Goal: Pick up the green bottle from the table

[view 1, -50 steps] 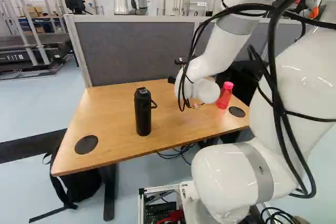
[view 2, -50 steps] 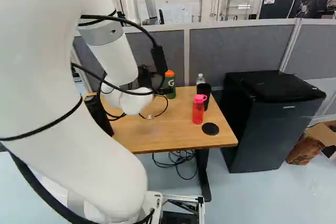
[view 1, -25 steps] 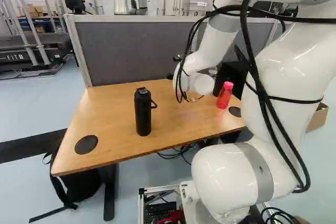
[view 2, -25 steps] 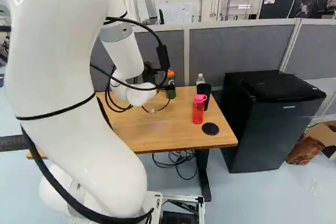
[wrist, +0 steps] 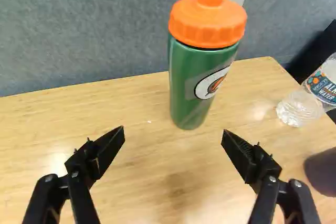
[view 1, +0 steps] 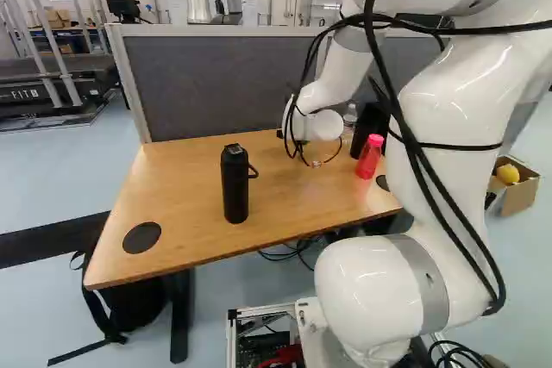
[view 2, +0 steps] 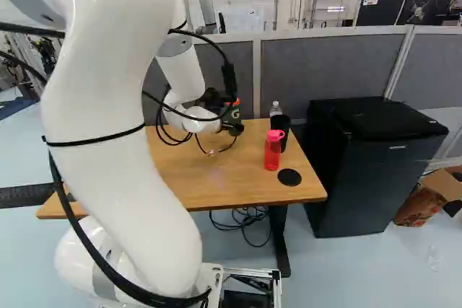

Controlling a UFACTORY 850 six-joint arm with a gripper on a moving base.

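One black bottle [view 1: 235,191] with a loop handle shows only in your left base view. The right base view gives you the green bottle [view 2: 235,113] partly hidden, seemingly just beyond the claw [view 2: 235,129]. Your wrist view shows its fingers wide apart, the smooth bottle with ribbed orange cap [wrist: 208,19] upright ahead of them on the wood-grained table [wrist: 47,124].

4 btls [wrist: 191,85], 1 cup [view 2: 281,124] — 2 blk discs [view 2: 289,177], 1 wood tbl [view 1: 185,187] — 1 fridge [view 2: 375,185]
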